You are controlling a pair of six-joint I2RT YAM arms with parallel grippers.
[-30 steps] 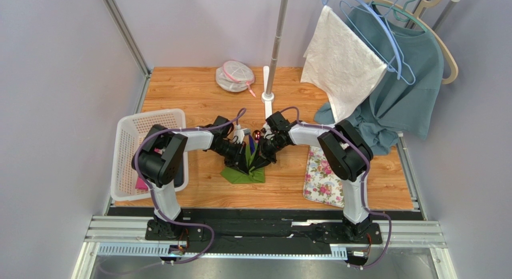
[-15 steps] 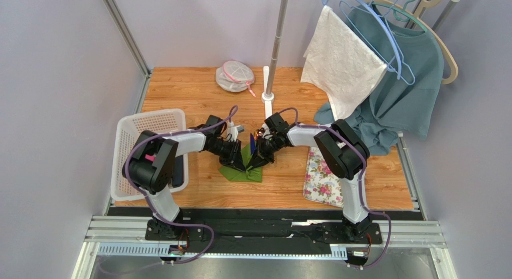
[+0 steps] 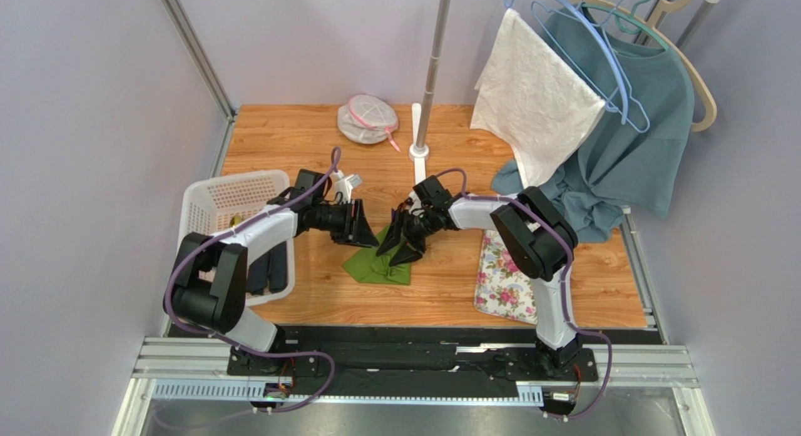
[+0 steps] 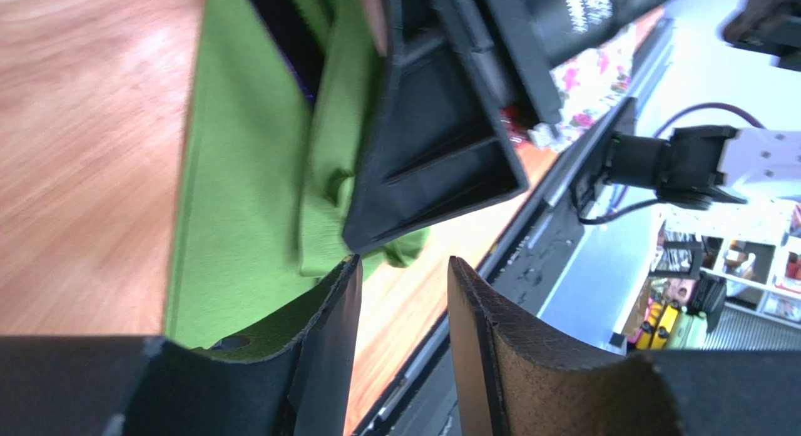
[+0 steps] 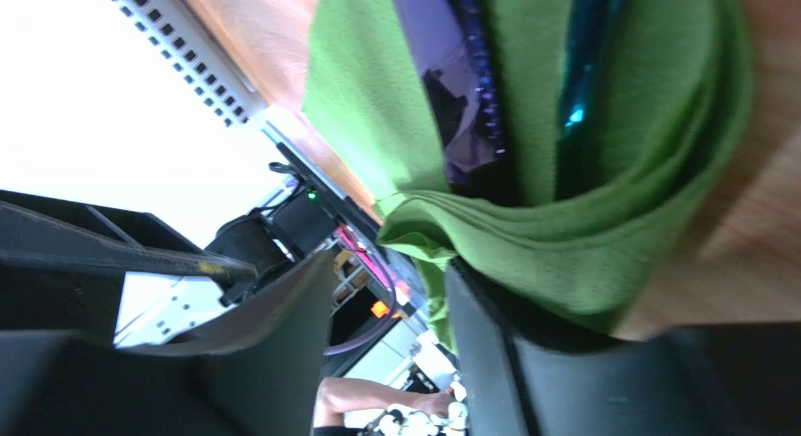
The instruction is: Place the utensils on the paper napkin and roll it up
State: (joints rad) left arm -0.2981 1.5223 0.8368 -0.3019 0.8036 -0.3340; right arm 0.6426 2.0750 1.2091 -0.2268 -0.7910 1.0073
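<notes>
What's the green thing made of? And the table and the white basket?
The green napkin looks like soft matte paper or thin fabric: it folds in limp layers and has a fine fuzzy texture. The table looks like wood or a wood-look laminate, with orange-brown grain lines. The white basket seems to be plastic, with a moulded grid of small holes.

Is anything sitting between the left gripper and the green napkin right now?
Partly: the right gripper sits at the napkin's folded part, just ahead of the left gripper. The flat part beside it is uncovered.
</notes>
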